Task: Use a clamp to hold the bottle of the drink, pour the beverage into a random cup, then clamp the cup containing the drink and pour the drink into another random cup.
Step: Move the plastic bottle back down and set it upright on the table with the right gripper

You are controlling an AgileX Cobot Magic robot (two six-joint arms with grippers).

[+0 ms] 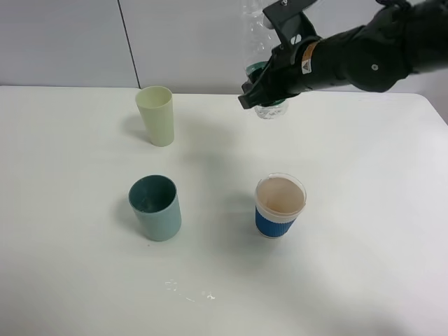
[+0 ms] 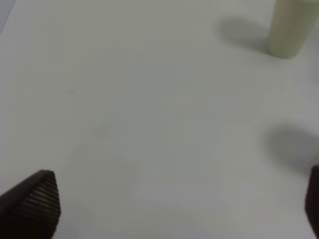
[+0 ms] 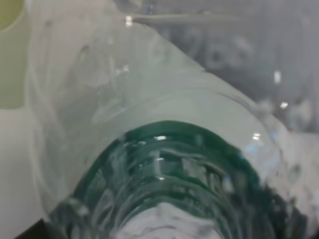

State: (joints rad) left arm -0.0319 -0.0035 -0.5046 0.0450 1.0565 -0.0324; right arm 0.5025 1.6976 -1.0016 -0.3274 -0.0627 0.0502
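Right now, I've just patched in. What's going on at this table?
The right arm's jaws are shut on the clear bottle, holding it near the back of the table, not over any cup. The left arm's jaws stand open over bare tabletop, holding nothing. Three cups stand upright with nothing touching them: a pale yellow-green cup at the back left, a teal tumbler at the front left, and a blue-sleeved cup nearer the middle. Nothing is being poured at this moment.
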